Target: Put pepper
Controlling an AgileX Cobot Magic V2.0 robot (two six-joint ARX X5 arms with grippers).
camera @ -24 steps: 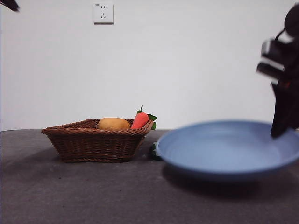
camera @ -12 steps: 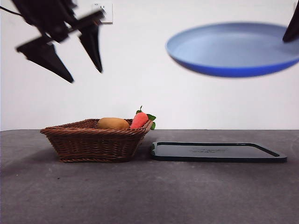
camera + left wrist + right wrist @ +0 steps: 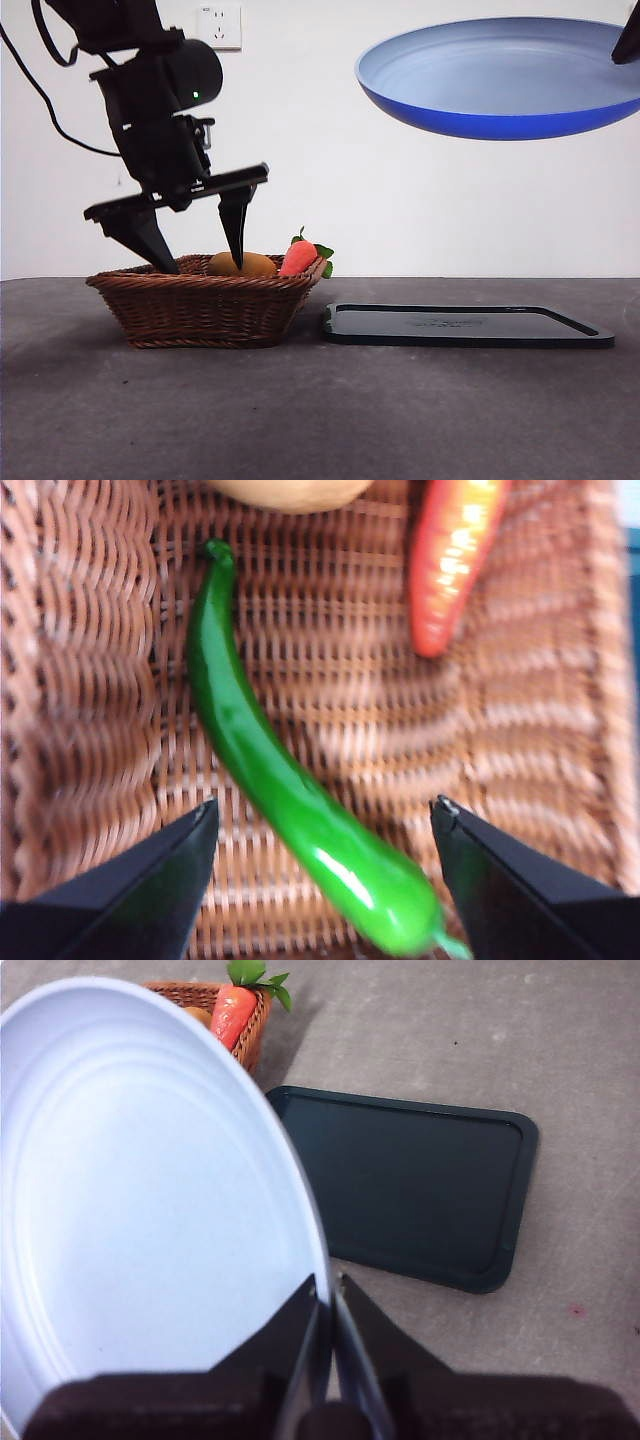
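Observation:
The glossy green pepper (image 3: pixel 285 785) lies on the floor of the wicker basket (image 3: pixel 100 630); in the front view the basket's wall (image 3: pixel 205 310) hides it. My left gripper (image 3: pixel 322 815) is open, its jaws on either side of the pepper, just above it; in the front view it (image 3: pixel 195 240) dips into the basket. My right gripper (image 3: pixel 325 1295) is shut on the rim of the blue plate (image 3: pixel 140 1190) and holds it high in the air at the upper right of the front view (image 3: pixel 500 80).
A red-orange carrot with green leaves (image 3: pixel 302 255) and a tan-orange lump (image 3: pixel 243 265) lie in the basket's far part. A dark flat tray (image 3: pixel 465 325) lies on the grey table right of the basket, beneath the raised plate.
My left gripper has come down from high at the left into the basket. The right gripper has lifted the blue plate from low over the table to high in the air.

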